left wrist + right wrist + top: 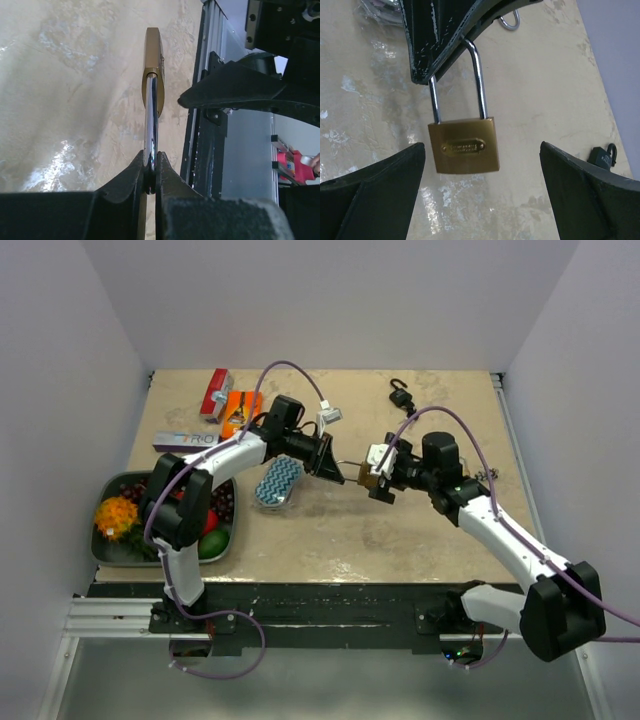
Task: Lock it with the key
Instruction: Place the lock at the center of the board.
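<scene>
A brass padlock (pixel 465 147) hangs in the air over the table, body pointing sideways toward my right gripper. Both legs of its steel shackle (pixel 479 80) meet the body. My left gripper (pixel 151 170) is shut on the top of the shackle (pixel 151 125), with the lock (pixel 152 55) edge-on beyond it. From above, the lock (pixel 366 478) sits between the two arms at mid-table. My right gripper (pixel 482 147) is open wide, one finger either side of the lock body and clear of it. I cannot make out the key in any view.
A tray (pixel 110 550) of fruit sits front left. Red (pixel 215 392) and orange (pixel 240 410) boxes and a flat carton (pixel 185 439) lie back left. A teal patterned item (pixel 278 483) rests under the left arm. A small black hooked object (pixel 400 395) lies at the back.
</scene>
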